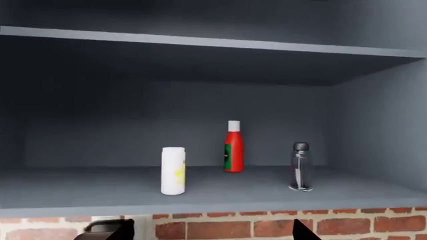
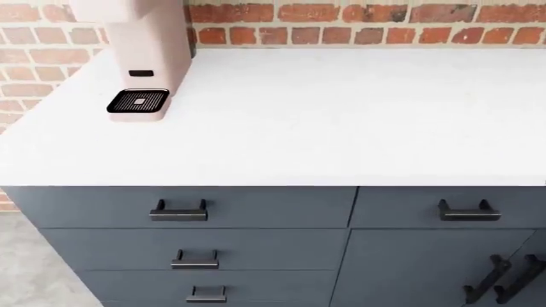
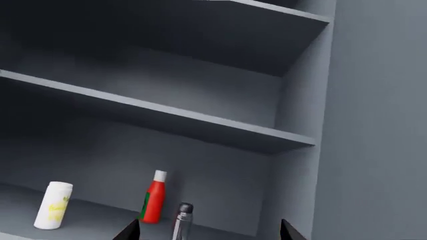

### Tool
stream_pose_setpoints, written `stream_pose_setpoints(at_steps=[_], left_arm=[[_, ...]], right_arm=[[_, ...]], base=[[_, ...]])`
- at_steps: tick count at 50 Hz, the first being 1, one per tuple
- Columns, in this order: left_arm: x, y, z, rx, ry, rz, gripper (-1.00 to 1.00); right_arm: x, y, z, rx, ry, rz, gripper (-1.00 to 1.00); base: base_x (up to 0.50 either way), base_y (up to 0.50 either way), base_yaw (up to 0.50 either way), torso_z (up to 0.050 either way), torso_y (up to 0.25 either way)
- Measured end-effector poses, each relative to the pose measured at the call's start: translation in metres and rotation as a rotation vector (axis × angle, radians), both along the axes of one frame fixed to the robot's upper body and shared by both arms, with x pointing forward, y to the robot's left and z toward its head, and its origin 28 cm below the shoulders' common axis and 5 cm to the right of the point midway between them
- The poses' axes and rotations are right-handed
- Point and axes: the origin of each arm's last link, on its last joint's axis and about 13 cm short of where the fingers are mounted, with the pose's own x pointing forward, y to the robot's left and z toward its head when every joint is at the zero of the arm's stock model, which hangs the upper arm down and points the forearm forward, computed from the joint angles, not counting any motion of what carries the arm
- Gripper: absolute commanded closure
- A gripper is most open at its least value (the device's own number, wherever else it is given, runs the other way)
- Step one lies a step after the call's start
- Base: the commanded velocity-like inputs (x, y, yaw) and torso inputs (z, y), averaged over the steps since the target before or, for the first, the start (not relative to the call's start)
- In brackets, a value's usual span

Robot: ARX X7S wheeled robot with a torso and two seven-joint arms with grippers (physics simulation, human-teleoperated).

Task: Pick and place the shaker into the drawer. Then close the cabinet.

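Observation:
The shaker (image 1: 301, 167), clear glass with a dark cap, stands upright at the right end of an open wall shelf (image 1: 220, 197). It also shows in the right wrist view as the shaker (image 3: 182, 220). My left gripper (image 1: 213, 235) is open, below and short of the shelf, holding nothing. My right gripper (image 3: 210, 235) is open too, with the shaker beyond its two tips, nearer one of them. Neither gripper shows in the head view. There the cabinet (image 2: 256, 256) has all its fronts shut, including the top-left drawer (image 2: 179, 206). Which front is the task's drawer I cannot tell.
A white bottle with a yellow label (image 1: 173, 171) and a red bottle with a white cap (image 1: 233, 147) share the shelf with the shaker. A pink coffee machine (image 2: 140, 57) stands at the back left of the white worktop (image 2: 341, 121). Behind it is a brick wall (image 2: 341, 25).

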Motion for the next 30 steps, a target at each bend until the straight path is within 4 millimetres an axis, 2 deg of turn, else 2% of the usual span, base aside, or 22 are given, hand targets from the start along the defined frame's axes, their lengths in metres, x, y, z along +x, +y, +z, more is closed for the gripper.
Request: stream_pose_setpoints(at_steps=[16,30], left_arm=[[0.0044,0.0029,-0.0057,0.013,0.029,0.035,-1.0],[0.001,0.0087,0.0015,0.032,-0.017,0.092,-1.0]], right_arm=[[0.0062,-0.004,-0.0061,0.015,0.065,0.017,-1.0],[0.0099,-0.0082,-0.0099,0.021,0.089,0.021,-1.0]], base=[[0.5,0.0,0.0,0.0,0.0],[0.5,0.0,0.0,0.0,0.0]])
